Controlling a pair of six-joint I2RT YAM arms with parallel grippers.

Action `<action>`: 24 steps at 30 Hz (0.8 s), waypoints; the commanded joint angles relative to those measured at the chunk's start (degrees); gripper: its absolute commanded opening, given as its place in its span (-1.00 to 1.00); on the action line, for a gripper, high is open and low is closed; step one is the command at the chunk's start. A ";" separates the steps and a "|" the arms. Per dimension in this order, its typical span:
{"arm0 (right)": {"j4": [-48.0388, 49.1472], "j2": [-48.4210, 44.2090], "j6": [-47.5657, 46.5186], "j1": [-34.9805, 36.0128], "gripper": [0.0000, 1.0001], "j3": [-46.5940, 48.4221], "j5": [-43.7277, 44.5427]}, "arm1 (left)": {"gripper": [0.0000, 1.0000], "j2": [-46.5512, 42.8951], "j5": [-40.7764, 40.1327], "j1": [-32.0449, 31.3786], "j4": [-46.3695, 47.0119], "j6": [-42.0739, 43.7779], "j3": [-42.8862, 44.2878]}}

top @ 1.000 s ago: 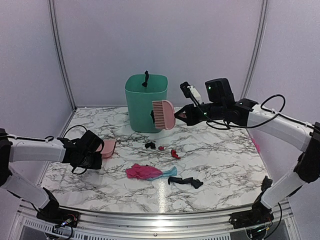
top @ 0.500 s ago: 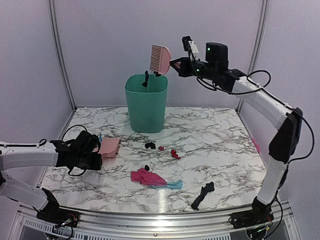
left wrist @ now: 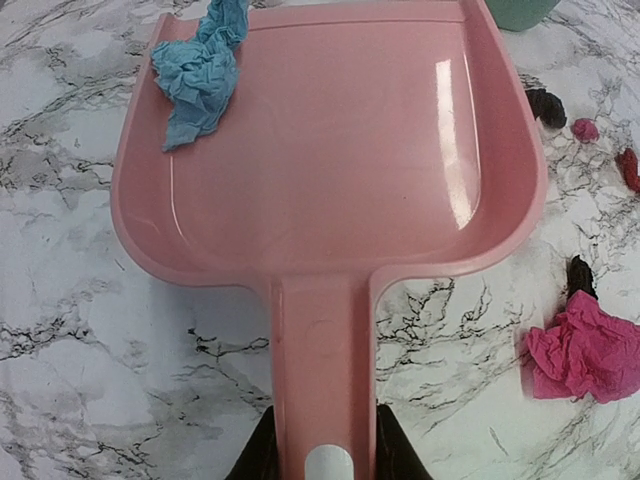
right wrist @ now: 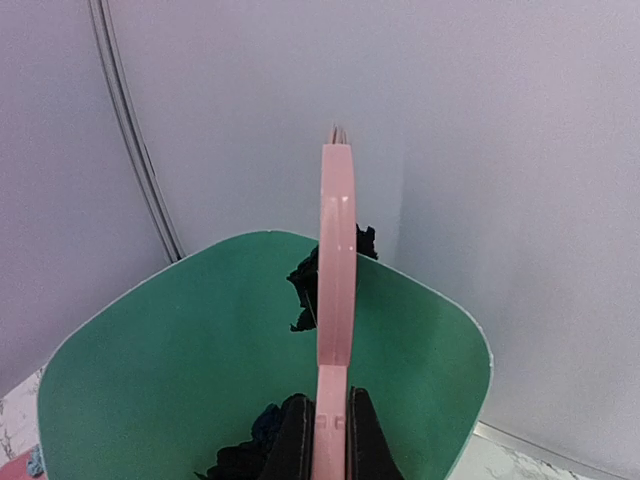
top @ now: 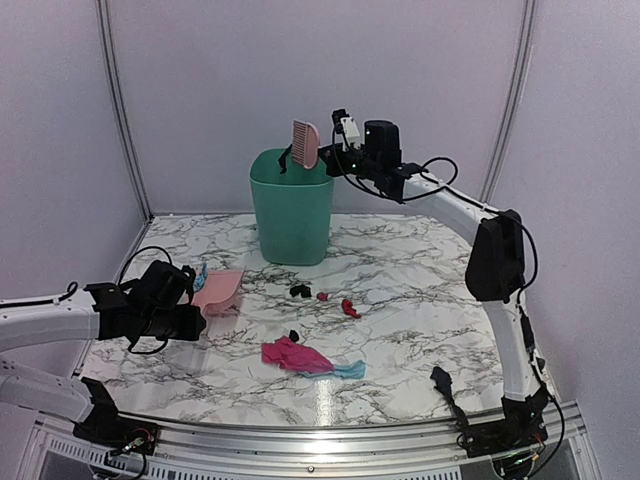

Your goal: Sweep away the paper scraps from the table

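My right gripper point(top: 332, 152) is shut on the handle of the pink brush point(top: 305, 143) and holds it over the green bin point(top: 292, 206); in the right wrist view the brush point(right wrist: 336, 250) stands edge-on above the bin's mouth point(right wrist: 150, 370), with a black scrap point(right wrist: 308, 285) hanging on the far rim. My left gripper point(top: 196, 322) is shut on the pink dustpan point(top: 219, 292) handle point(left wrist: 322, 400). A blue scrap point(left wrist: 200, 70) lies on the pan's far left corner. Magenta and blue scraps point(top: 300, 356), small black point(top: 299, 291) and red point(top: 349, 307) scraps lie on the table point(top: 420, 300).
A black scrap point(top: 441, 381) lies near the front right edge by the right arm's base. The curved metal rail point(top: 300, 440) bounds the front. Grey walls close the back and sides.
The right arm has swung the brush up from in front of the bin to above its mouth. A black scrap has moved to the front right edge. The dustpan has been lifted slightly.
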 commanded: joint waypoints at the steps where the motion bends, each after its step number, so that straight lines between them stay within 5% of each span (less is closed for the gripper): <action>1: 8.99 2.23 -1.87 -0.34 -1.00 4.17 1.32 | -0.98 -1.77 -0.34 -0.38 -2.41 -0.47 0.77; 8: 8.18 3.36 -2.73 -0.34 -1.00 3.67 -0.23 | -0.98 -1.65 -0.28 -0.64 -2.74 -0.74 0.63; 17: 7.13 -1.44 -4.42 -0.12 -1.00 0.36 -17.44 | -0.99 0.05 -0.34 -0.98 -2.70 0.09 2.11; 24: 16.35 -8.54 -5.23 0.00 -1.00 -9.35 -10.47 | -0.99 1.99 -0.49 -1.04 -2.53 0.53 3.25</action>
